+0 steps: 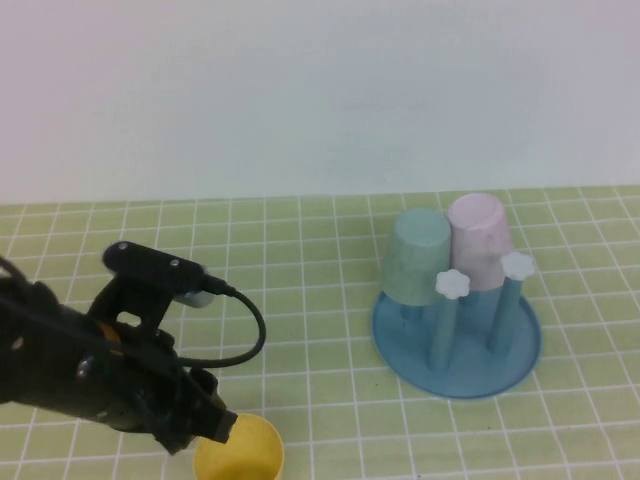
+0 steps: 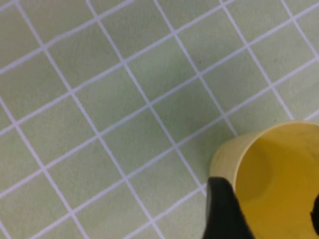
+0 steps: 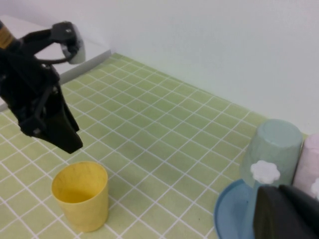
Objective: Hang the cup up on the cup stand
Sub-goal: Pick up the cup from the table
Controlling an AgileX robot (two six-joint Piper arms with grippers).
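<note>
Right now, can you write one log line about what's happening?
left end effector: open above yellow cup | right end effector: shut, near cup stand | cup: upright, not hung

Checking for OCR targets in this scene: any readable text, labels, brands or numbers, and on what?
None readable.
Yellow cup: plain, no print.
Mint-green cup and pale pink cup on the blue cup stand: no markings.
Green grid mat: white lines only.
Left hand, just above the yellow cup's rim: an orange patch on the arm, no letters legible.
Right hand, beside the stand: plain black.

Left gripper (image 3: 67, 144) above upright cup (image 3: 80, 195)
</note>
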